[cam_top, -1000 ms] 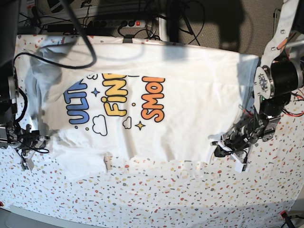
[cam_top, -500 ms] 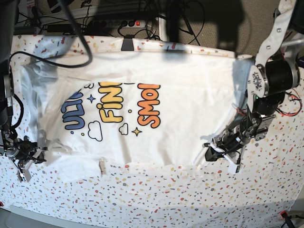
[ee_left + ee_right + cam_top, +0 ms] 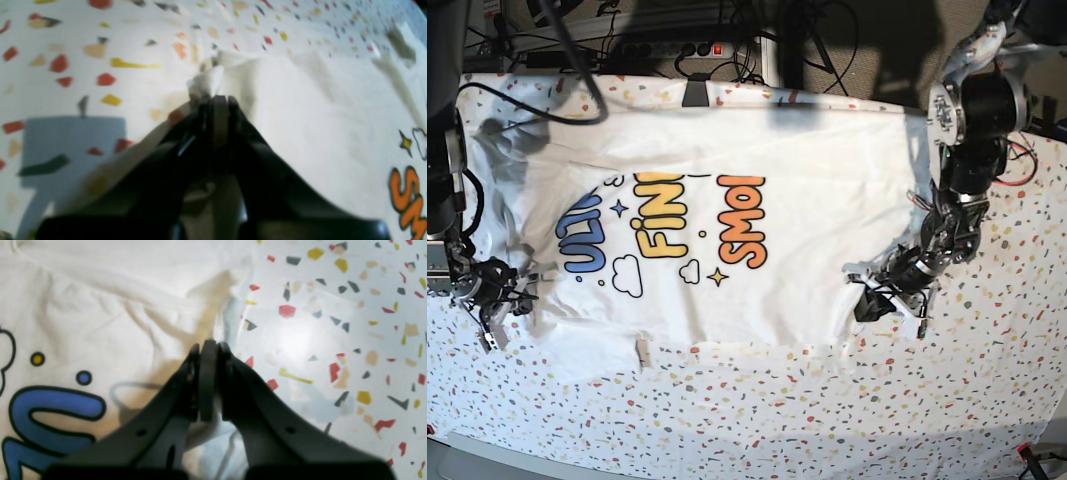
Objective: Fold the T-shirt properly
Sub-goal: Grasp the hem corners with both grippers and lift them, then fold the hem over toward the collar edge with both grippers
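Tablecloth (image 3: 827, 420): white terrazzo-speckled cover over the whole tabletop; bare along the near edge and both near corners.

T-shirt (image 3: 817, 200): white, short-sleeved, spread print-up across the middle and far half of the tabletop, reaching close to the far edge. Lettering runs sideways in the base view. The edge facing the near side is rumpled and uneven, with a small flap turned up.

Left gripper (image 3: 879, 300): low at the shirt's near corner on the right-hand side of the base view. Jaws pressed together with a bunch of white cloth (image 3: 210, 83) pinched at the tips.

Right gripper (image 3: 495, 305): at the opposite near corner, by the blue letters. Jaws closed, with shirt fabric apparently caught between them (image 3: 206, 380), though the cloth in the nip is hard to make out.

Step in hand, by judgement: both near corners gripped, first fold already made. Next move calls for lifting both corners together, level and taut, and carrying them toward the far edge so the fold lands straight without dragging the tablecloth.
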Robot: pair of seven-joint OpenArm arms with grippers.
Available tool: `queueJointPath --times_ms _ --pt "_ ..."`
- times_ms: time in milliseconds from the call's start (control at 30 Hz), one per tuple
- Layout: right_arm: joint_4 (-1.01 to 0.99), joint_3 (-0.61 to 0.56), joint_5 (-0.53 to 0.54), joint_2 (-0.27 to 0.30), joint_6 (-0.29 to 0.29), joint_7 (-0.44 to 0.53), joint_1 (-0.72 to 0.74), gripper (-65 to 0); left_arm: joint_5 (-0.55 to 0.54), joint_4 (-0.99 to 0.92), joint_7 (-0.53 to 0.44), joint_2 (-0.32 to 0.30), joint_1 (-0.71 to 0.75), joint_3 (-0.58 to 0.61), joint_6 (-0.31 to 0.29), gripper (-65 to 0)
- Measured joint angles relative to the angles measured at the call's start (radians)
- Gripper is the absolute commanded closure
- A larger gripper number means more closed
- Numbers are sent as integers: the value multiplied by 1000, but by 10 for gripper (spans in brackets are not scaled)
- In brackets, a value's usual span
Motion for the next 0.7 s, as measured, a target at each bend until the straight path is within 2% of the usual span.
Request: queueJointPath --times_ms 67,133,200,333,433,533,600,700 --pt "48 0 25 16 0 0 -24 0 -7 96 57 14 40 0 -2 0" --pt "106 -1 87 39 2 -12 -53 0 -71 191 95 18 85 0 -4 0" --pt "179 -2 140 73 1 -30 -88 0 -119 280 109 14 131 0 -2 0" --pt "369 31 248 159 -1 -105 -171 0 -135 415 113 10 199 -1 0 0" --pt "519 118 292 211 -1 -157 -256 0 -153 475 128 14 231 1 -3 0" --pt "643 247 290 238 0 -192 -366 0 -212 513 187 13 250 0 -3 0" --pt "719 349 290 241 -1 -222 -446 0 -244 531 241 7 255 -1 0 0" --pt "821 484 289 229 -1 -265 -556 0 -305 579 266 -2 282 1 -3 0"
